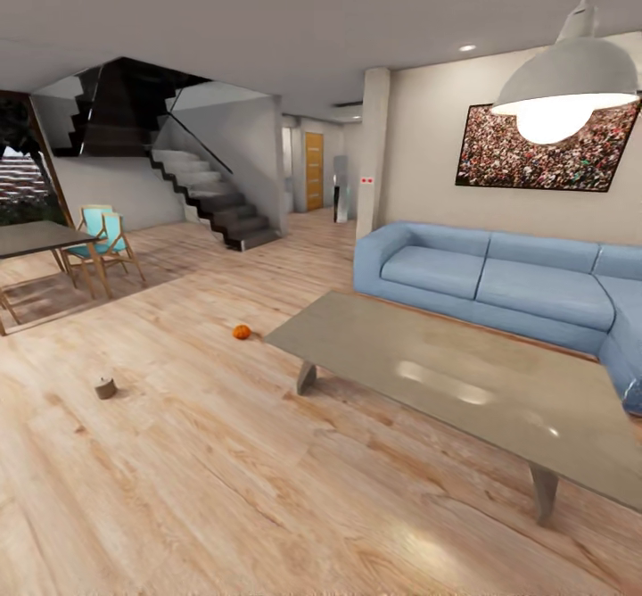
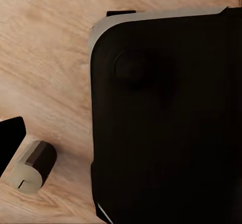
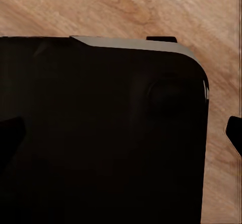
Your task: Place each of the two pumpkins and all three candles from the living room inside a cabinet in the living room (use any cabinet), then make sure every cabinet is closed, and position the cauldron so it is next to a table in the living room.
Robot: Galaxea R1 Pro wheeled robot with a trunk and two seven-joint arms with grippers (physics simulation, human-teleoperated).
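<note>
Head view gives me the living room with neither arm raised into it. Through both wrist cameras I look straight down at the robot's dark base over the wooden floor, so the arms seem to hang low at the sides. Part of a left finger shows as a dark shape at the frame edge, and a similar dark tip of a right finger at the edge of the other, but I cannot tell whether either gripper is spread or closed. A small grey-and-dark cylinder sits on the floor just beside the base.

One pumpkin lies on the floor, near the far corner of the table. A small brownish cylinder, too small for me to identify, stands on the floor well apart from it. Beyond the table is a blue sofa; a taller table with wooden legs and a turquoise chair stand near the staircase.
</note>
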